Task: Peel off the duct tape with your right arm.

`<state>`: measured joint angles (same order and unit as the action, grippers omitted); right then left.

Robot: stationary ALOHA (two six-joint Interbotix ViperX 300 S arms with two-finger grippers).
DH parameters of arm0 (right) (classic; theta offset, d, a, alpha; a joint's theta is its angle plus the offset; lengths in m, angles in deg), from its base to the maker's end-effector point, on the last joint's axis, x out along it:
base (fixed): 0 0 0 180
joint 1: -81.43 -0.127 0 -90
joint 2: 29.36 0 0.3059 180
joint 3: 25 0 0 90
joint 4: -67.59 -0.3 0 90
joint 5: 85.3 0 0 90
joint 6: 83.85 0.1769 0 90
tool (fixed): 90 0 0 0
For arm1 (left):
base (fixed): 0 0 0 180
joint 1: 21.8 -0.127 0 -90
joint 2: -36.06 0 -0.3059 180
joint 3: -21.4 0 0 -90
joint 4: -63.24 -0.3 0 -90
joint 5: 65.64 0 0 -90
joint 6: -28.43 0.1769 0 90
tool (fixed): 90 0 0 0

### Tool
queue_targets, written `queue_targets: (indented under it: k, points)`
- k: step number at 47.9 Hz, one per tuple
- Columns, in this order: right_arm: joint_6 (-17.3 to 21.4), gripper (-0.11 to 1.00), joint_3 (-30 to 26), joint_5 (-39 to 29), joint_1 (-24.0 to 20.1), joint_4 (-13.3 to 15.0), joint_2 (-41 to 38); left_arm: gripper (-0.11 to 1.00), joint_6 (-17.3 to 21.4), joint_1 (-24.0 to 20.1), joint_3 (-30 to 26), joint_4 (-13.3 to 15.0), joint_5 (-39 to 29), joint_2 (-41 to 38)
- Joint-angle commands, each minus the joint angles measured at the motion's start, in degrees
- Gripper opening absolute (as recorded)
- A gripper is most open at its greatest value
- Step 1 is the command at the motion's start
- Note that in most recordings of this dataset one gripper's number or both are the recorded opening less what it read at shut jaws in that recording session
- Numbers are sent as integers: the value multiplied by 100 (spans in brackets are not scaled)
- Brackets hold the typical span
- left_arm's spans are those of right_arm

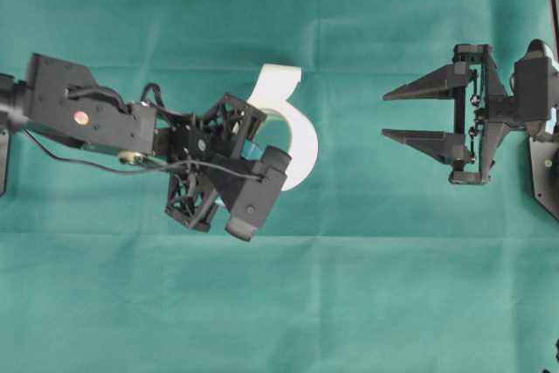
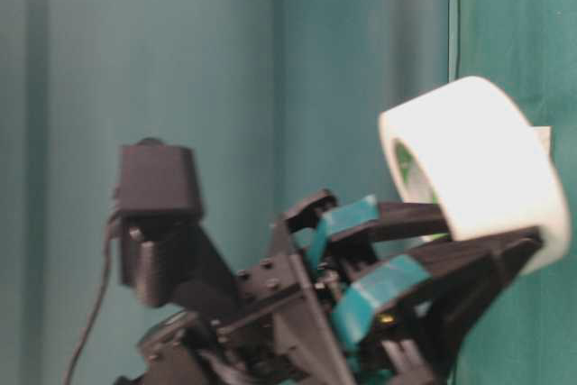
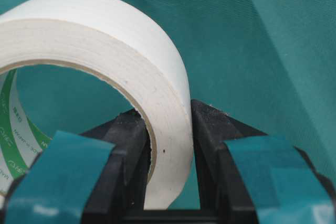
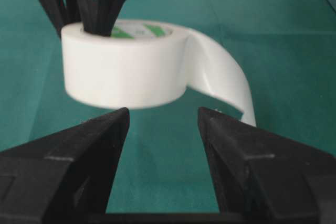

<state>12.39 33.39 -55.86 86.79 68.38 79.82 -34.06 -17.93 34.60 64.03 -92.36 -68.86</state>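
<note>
Seen from overhead, a black robot arm reaches in from the left over a green cloth-covered table (image 1: pixel 367 303). Its left gripper (image 1: pixel 266 141), with teal-padded lattice fingers, pinches the wall of a white ring-shaped roll of duct tape (image 1: pixel 301 141), one finger inside the pale green core and one outside, holding it clear of the cloth. A loose white end strip (image 4: pixel 223 80) curls away from the roll. Well apart on the right, the right gripper (image 1: pixel 384 113) points level toward the roll, its plain black tapered jaws spread and holding nothing.

Even, soft light; table-level view seems blurred.
</note>
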Motion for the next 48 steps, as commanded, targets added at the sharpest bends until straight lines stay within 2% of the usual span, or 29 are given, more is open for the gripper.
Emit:
queue_targets:
  k: [1, 48]
  points:
    - [9, 22, -35, 53, -35, 9, 44, 20, -53, 44, -97, 9, 70, -9]
    - [9, 22, -9, 53, -62, 9, 35, 20, -1002, 123, 44, 9, 18, -510]
